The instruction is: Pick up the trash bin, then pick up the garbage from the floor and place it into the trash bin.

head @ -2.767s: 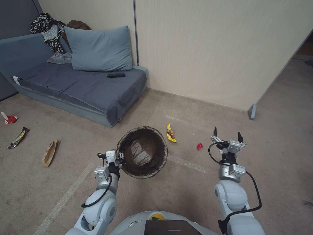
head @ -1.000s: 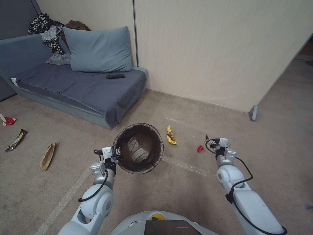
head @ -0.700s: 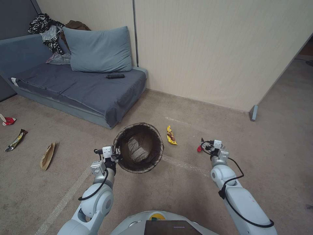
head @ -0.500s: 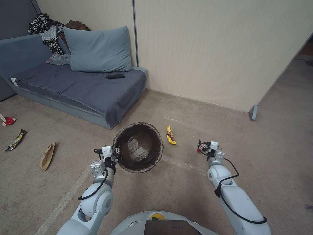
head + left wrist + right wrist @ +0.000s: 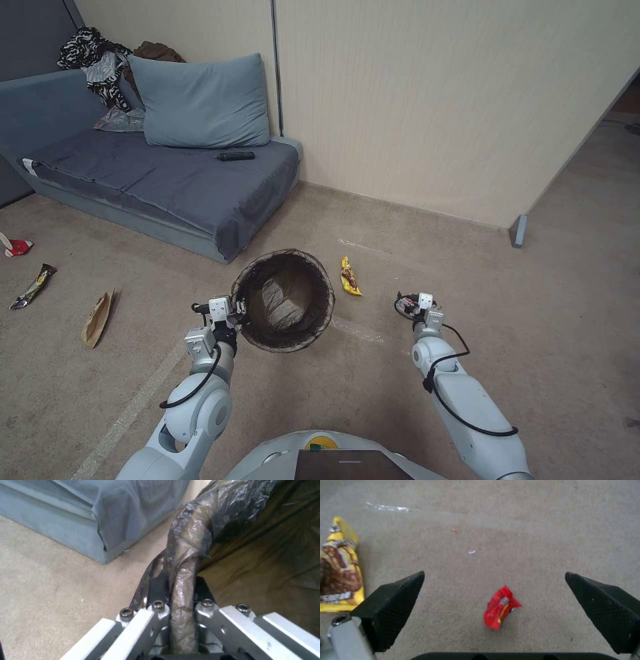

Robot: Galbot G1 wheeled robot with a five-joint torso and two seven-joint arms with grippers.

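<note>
Two black fingers [image 5: 390,607] of the right gripper [image 5: 496,610] spread wide, the red wrapper [image 5: 500,610] between them on the carpet [image 5: 520,530], its long axis running away from the wrist; its print is unreadable. Left gripper [image 5: 180,597] clamps the trash bin [image 5: 285,300] rim.

Trash bin [image 5: 283,300]: dark brown-black liner. Scrap [image 5: 500,607]: red. Wrapper [image 5: 350,276]: yellow with brown print. Floor [image 5: 373,400]: beige carpet. Sofa [image 5: 153,173]: grey-blue.

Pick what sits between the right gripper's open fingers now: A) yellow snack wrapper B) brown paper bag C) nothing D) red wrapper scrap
D: in the right wrist view the red wrapper scrap lies on the carpet between the spread fingers of the right gripper; the yellow snack wrapper lies outside them.
</note>
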